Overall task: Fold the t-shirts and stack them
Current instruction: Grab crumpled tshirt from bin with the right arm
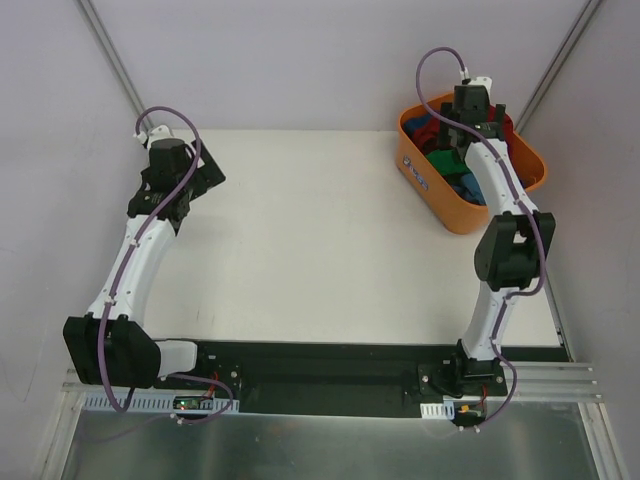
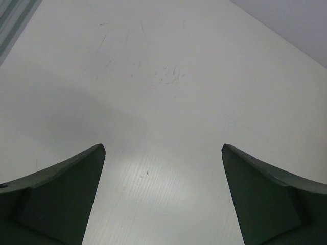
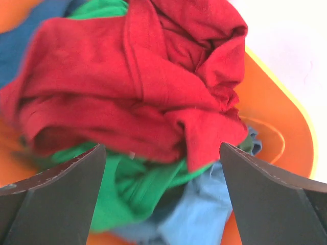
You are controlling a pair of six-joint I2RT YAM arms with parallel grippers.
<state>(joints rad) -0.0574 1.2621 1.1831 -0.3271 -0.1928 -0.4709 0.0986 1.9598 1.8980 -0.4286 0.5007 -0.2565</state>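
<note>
The t-shirts lie crumpled in the orange tub at the back right. In the right wrist view a dark red tee lies on top of a green tee and a light blue tee. My right gripper is open and empty, hovering close above the pile, its fingers to either side of the green and blue cloth. In the top view it is over the tub, hiding much of the shirts. My left gripper is open and empty above the bare table at the back left.
The white table surface lies between the arms. The tub's orange rim curves round the pile on the right. Grey walls close in the table at the back and sides.
</note>
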